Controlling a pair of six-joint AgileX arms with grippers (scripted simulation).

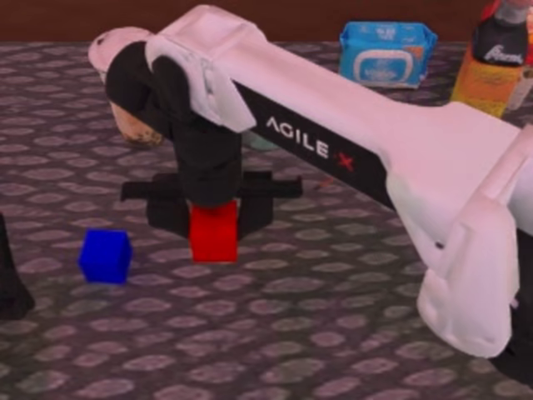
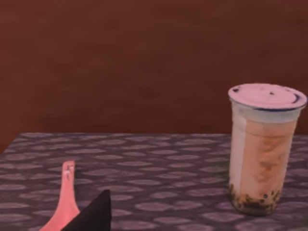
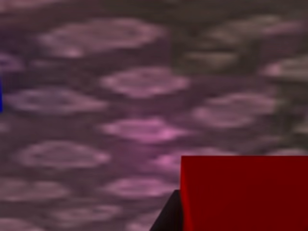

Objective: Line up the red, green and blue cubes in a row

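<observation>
Your right arm is placing the red cube beside the blue one.

Your right gripper (image 1: 214, 223) has its jaws clamped on the red cube (image 1: 214, 233), low over the bench (image 1: 333, 333) just right of the blue cube (image 1: 105, 256). Next, I judge, you set it down level with the blue cube, then release. You can count one red cube and one blue; no green one shows. Your left arm (image 1: 10, 283) sits parked at the left edge.
</observation>
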